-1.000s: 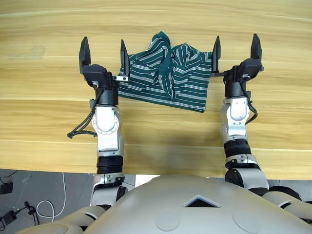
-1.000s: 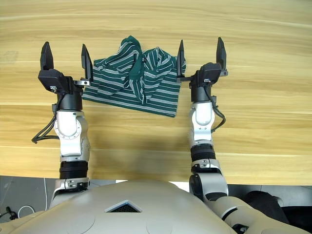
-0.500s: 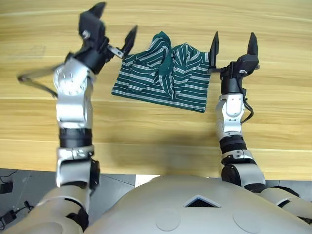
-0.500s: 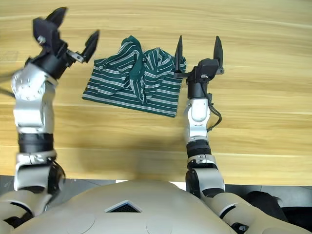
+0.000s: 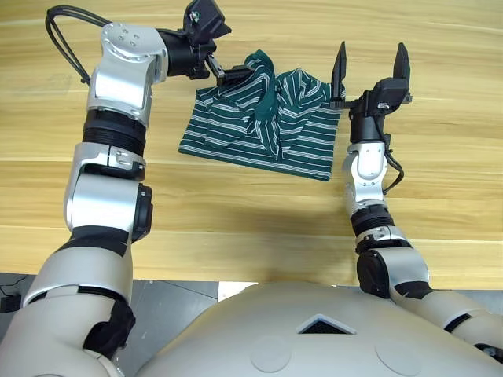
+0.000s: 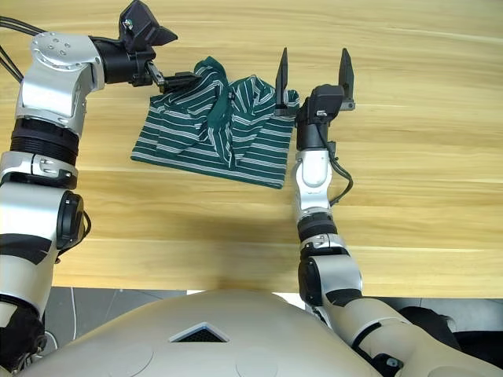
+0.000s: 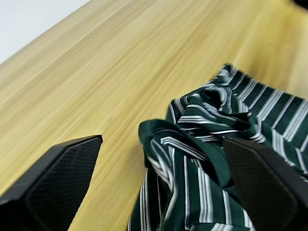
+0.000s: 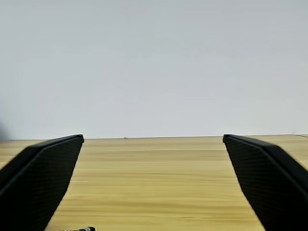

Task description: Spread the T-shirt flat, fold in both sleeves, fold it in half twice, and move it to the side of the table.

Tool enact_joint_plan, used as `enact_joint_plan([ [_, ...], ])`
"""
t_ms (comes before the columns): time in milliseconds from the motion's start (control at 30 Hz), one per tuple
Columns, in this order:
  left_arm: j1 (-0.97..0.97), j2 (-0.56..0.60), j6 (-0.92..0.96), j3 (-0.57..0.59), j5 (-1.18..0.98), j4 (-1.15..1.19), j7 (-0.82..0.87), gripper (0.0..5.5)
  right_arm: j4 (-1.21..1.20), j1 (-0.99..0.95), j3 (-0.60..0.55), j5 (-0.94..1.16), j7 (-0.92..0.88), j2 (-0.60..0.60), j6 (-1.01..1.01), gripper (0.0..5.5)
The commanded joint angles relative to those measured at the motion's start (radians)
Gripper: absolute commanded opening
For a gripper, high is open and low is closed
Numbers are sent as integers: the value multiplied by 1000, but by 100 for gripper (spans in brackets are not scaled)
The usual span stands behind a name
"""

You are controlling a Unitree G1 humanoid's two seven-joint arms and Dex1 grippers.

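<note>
1. Counter (image 5: 236,212): light wood with the grain running left to right. It covers the head views from the top edge down to its near edge low in the frame. In the right wrist view it ends at a pale wall (image 8: 154,62).
2. T-shirt (image 5: 259,118): dark green with thin white stripes, lying on the counter in the upper centre of the frame. It is crumpled rather than flat. A plain green ridge of bunched cloth rises through its middle to a peak at the top. The lower edge is fairly straight and slants down toward the right of the frame. Neither sleeve can be told apart from the rest.
3. Left hand (image 5: 236,53): upper left of the frame, at the shirt's upper left corner, on an arm bent in from the left edge.
   - The two fingers are spread wide.
   - The lower finger is above the cloth at that corner.
   - In the left wrist view the bunched cloth sits between the two fingers, which do not grip it.
4. Right hand (image 5: 371,55): upper right of centre, just beside the shirt's right edge.
   - The fingers stand upright, pointing to the top of the frame.
   - They are spread apart and hold nothing.
   - The inner finger is at the shirt's upper right corner; contact cannot be told.
</note>
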Motion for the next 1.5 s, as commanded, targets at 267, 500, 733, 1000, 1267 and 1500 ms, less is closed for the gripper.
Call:
enact_joint_plan([
  [267,-63,-95,-108,12,68,211,88,460,34,-22,10,-27,-18,-2,-35,538],
  [500,-79,-135,-160,-16,137,277,116,460,43,-24,14,-44,-26,0,-48,538],
  [733,-104,-133,-166,3,152,354,173,380,44,-23,20,-54,-33,-3,-54,540],
  [1000,-116,-135,-185,1,179,403,186,236,52,-26,23,-62,-42,-6,-60,540],
  [1267,-108,-128,-213,-10,217,420,192,107,65,-33,27,-81,-51,-4,-64,540],
  [1500,-98,-126,-224,-5,228,427,197,2,78,-38,30,-86,-54,-7,-70,540],
])
